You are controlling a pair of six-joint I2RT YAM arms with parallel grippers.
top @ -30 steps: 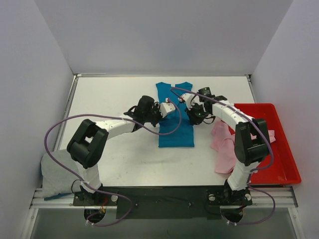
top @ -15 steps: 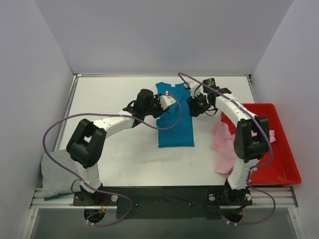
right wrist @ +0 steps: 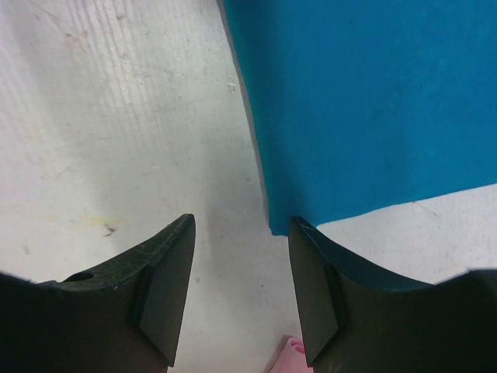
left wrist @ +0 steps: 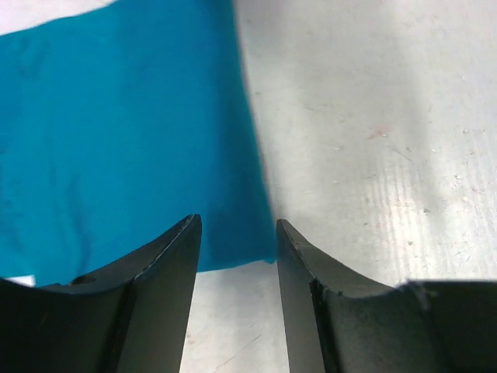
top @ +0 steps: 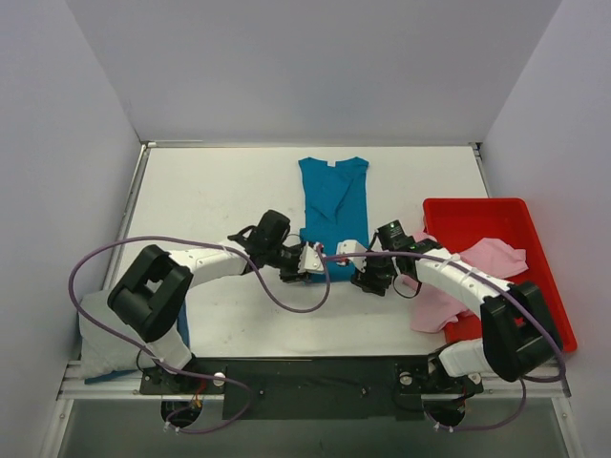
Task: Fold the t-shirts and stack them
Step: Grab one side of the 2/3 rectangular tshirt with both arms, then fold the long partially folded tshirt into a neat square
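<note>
At least four tees on the desk (top: 210, 191) right now, and only the teal-blue one is getting any attention. The teal-blue t-shirt (top: 334, 205) is lying flat in the middle of the desk as a long narrow strip, neckline at the far end, hem at the near end.

Both arms are reaching in low at that near hem. The left end effector (top: 307, 267) sits at the near-left corner and the right end effector (top: 366, 277) at the near-right corner.

From the left wrist camera, the left end effector (left wrist: 237, 225) has its fingers apart. The hem corner of the teal-blue t-shirt (left wrist: 116, 140) sits right at the gap between the tips, and I can't tell whether a finger is touching the cloth. It's the same on the other side: the right end effector (right wrist: 242, 221) is spread open, with the corner of the teal-blue t-shirt (right wrist: 365, 101) just off the tips. Neither one is clamped on anything.

The pale pink t-shirt (top: 434, 305) is crumpled, partly inside the red tray (top: 477, 219) on the right and spilling over its left wall onto the desk. The light grey t-shirt (top: 105, 329) is folded flat on top of another blue one at the near-left corner of the desk, well away from the teal one.
</note>
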